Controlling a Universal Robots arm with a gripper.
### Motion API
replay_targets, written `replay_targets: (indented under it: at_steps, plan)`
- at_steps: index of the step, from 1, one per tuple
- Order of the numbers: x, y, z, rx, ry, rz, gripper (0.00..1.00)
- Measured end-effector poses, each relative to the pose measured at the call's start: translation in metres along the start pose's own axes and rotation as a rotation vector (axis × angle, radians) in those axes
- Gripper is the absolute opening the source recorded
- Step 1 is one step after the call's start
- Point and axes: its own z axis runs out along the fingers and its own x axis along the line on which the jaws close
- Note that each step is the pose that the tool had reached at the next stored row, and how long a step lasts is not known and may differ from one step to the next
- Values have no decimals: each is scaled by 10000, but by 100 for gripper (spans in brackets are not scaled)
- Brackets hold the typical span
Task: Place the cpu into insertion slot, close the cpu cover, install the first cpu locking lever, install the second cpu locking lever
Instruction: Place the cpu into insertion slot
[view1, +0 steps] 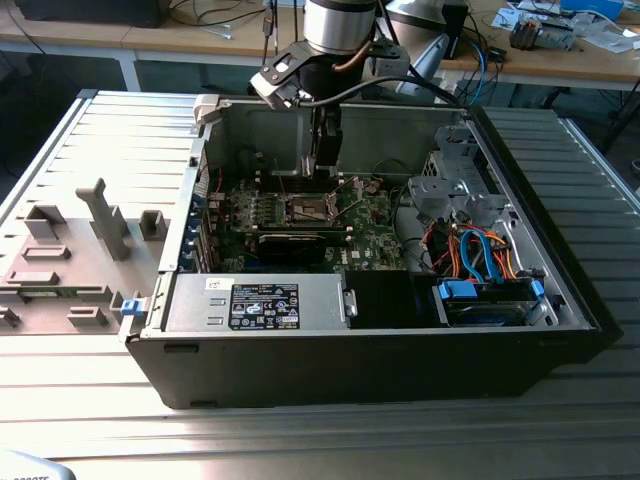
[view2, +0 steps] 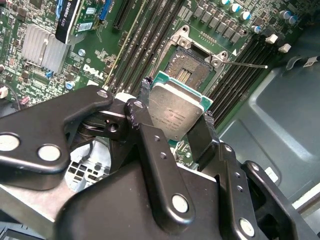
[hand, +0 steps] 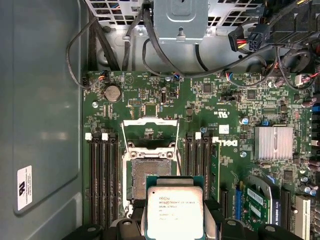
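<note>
My gripper (view2: 175, 119) is shut on the cpu (view2: 176, 111), a flat square chip with its grey metal top facing the cameras, pinched by two opposite edges between the black fingers (view2: 144, 112). The chip (hand: 175, 212) hangs above the green motherboard, just off one side of the insertion slot (hand: 148, 169), which lies bare with its contact field showing. The cpu cover (hand: 150, 129), a silver frame, is swung up and open at the slot's far edge. A thin locking lever (view2: 246, 64) sticks out free beside the slot (view2: 188, 67). In the exterior view the gripper (view1: 325, 152) reaches down over the slot (view1: 310, 208).
Black memory slots (hand: 102, 175) flank the slot on both sides. A finned heatsink (hand: 273, 142) and a graphics card (view1: 292, 245) lie nearby. The open computer case (view1: 300, 385) has tall walls, with the drive cage and cable bundle (view1: 480, 250) at the exterior view's right.
</note>
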Motion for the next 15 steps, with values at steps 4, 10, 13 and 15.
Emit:
replay_targets:
  at_steps: [4, 10, 13, 15]
  plan:
    - [0, 0, 8, 0, 0, -1, 55]
    - [1, -4, 26, 0, 0, -1, 55]
    - [2, -3, 51, 0, 0, -2, 55]
    - [2, -3, 54, 0, 0, -2, 55]
